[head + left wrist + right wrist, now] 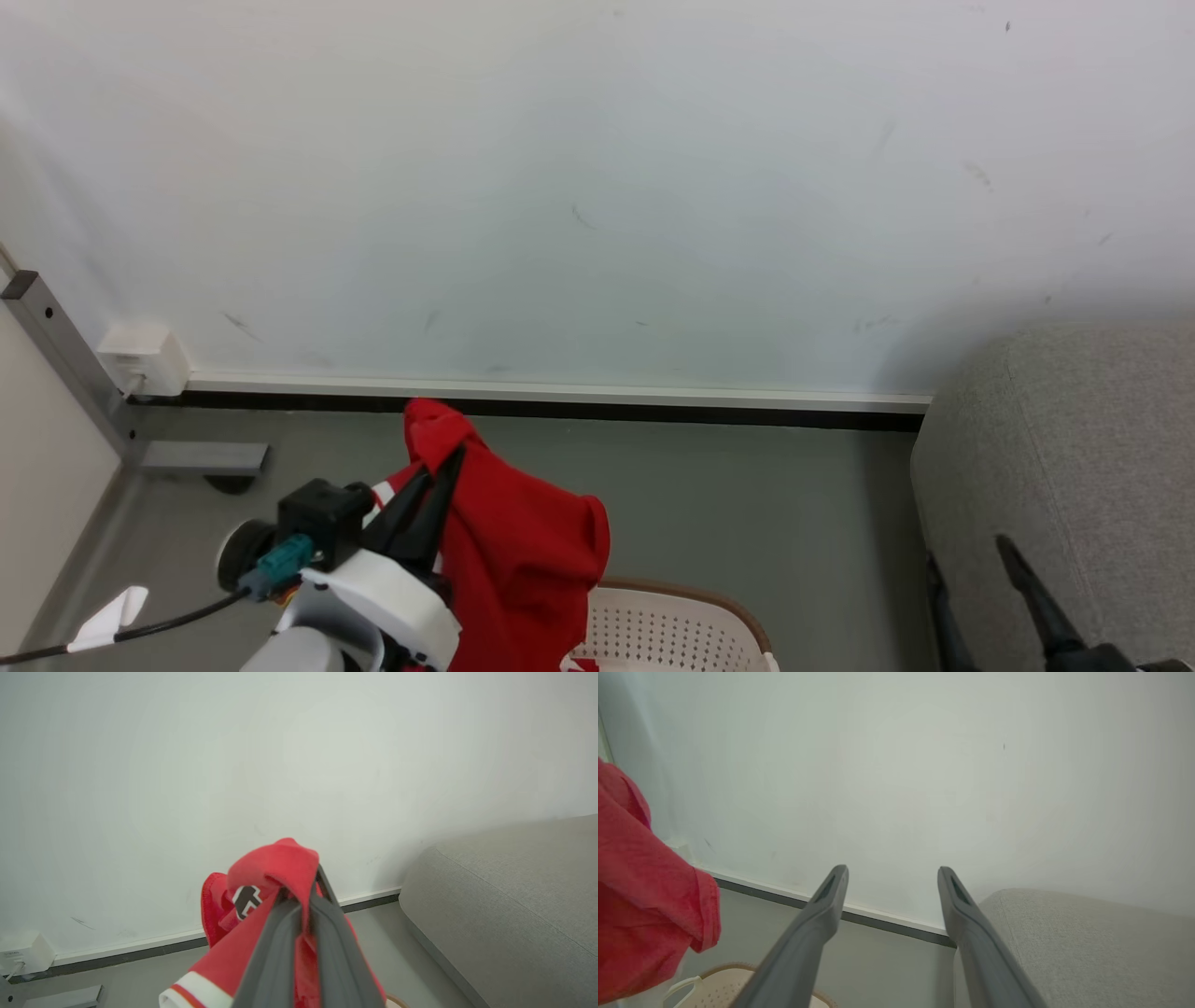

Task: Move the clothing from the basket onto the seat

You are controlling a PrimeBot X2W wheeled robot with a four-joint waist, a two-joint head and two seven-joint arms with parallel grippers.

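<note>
A bright red garment [523,551] with white-striped trim hangs from my left gripper [439,476], which is shut on its top fold, lifted above the basket [681,621]. The left wrist view shows the same cloth [275,868] bunched over the closed fingertips [301,896]. The cream perforated basket with its brown rim sits at the bottom of the head view, with a scrap of red inside. The grey sofa [1064,467] fills the right side. My right gripper [892,879] is open and holds nothing, in front of the sofa's edge [1073,942]. The red cloth [640,896] hangs to its left.
A white wall with a pale baseboard [560,392] runs behind everything. A white socket box [145,359] and a grey metal post [56,345] stand at the far left. A cable [140,630] trails over the grey floor [766,504] at the lower left.
</note>
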